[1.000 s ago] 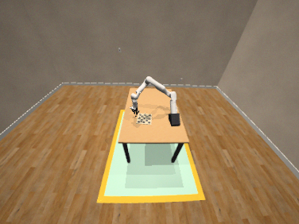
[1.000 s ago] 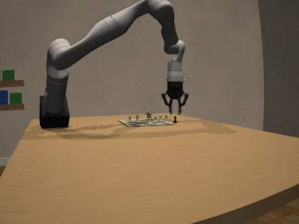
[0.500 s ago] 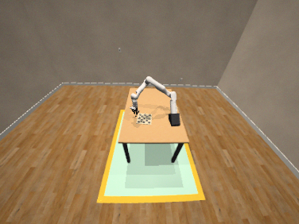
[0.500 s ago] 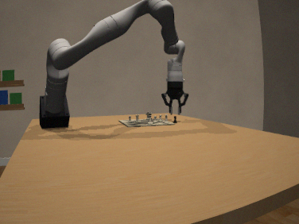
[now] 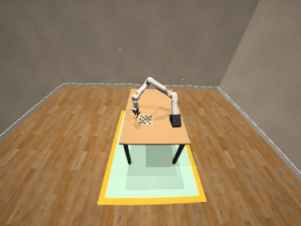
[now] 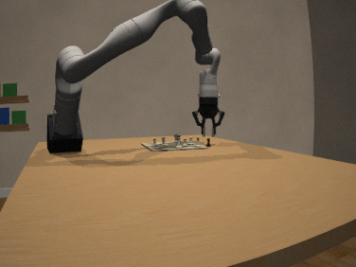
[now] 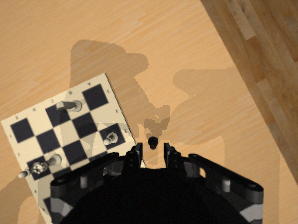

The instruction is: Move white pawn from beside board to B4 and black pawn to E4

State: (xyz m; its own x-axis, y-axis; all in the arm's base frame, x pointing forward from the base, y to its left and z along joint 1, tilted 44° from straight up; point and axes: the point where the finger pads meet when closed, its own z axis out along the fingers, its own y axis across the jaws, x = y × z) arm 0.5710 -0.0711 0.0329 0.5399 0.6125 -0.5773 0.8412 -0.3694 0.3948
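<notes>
While the gripper stands partly open and holding nothing, the black pawn sits below the fingertips, apart from them, toward 12 o'clock of their gap in the wrist view. It is upright, head up, long axis vertical. The board lies toward 9 o'clock on the wooden table, before grey walls. I cannot pick out the white pawn.

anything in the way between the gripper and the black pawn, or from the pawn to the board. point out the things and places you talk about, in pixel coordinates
Nothing visible stands between the gripper (image 5: 136, 115) (image 6: 208, 134) (image 7: 153, 148) and the black pawn (image 6: 208, 142) (image 7: 153, 143) below it. Nor does anything show between the pawn and the near edge of the board (image 5: 150, 123) (image 6: 163, 150) (image 7: 106, 82).
</notes>
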